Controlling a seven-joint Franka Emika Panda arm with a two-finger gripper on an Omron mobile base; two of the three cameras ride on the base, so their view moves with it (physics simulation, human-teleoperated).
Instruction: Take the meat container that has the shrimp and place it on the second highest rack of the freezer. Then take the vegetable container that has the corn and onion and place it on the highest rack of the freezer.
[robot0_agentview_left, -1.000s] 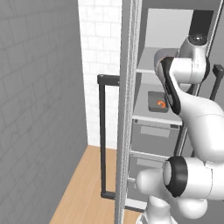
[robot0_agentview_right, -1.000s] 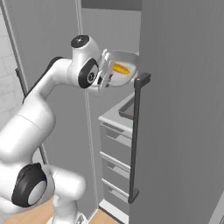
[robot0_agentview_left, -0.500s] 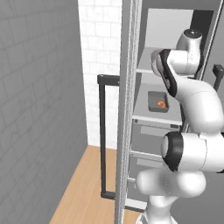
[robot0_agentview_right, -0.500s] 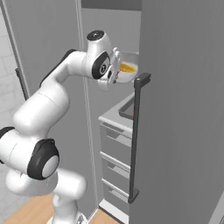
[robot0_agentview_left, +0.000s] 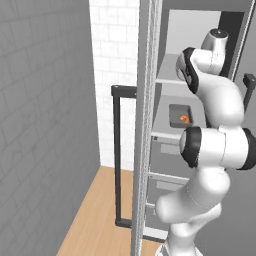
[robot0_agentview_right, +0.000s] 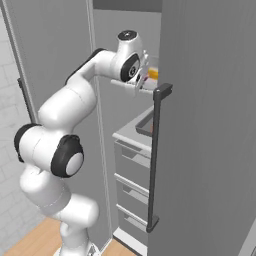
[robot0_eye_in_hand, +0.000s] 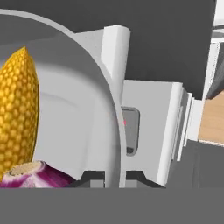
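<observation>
Our hand (robot0_eye_in_hand: 112, 177) clamped on vegetable container (robot0_eye_in_hand: 83, 100) rim, corn (robot0_eye_in_hand: 17, 109) and onion (robot0_eye_in_hand: 37, 175) at 9 o'clock.

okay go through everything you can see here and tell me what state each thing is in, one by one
freezer: door open.
shrimp container: resting on a freezer shelf.
pincer: shut on the rim of the vegetable container.
corn: lying inside the held container.
onion: inside it, beside the corn.
</observation>
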